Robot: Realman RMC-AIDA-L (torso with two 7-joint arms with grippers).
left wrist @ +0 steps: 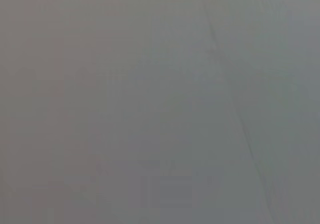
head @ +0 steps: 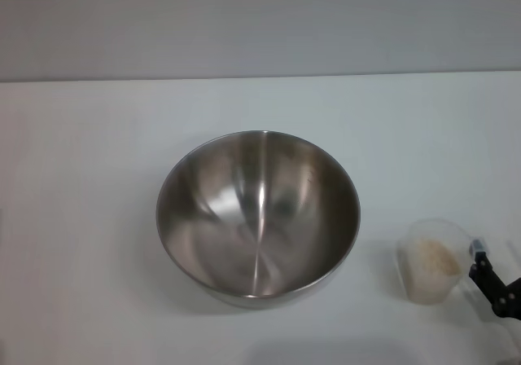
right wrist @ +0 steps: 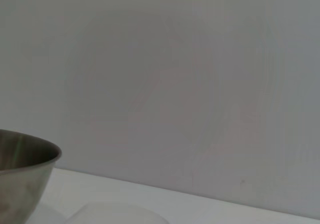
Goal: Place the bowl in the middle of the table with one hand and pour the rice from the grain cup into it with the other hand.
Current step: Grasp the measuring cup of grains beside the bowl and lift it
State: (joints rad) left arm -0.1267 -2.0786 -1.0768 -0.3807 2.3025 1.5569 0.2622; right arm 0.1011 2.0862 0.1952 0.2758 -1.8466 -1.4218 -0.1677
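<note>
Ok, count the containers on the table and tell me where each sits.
2: the bowl mid-table, and the grain cup to its right, by the right hand.

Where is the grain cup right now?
In the head view the grain cup stands on the table at the robot's right, beside the bowl but apart from it, with the right gripper at its outer side.
</note>
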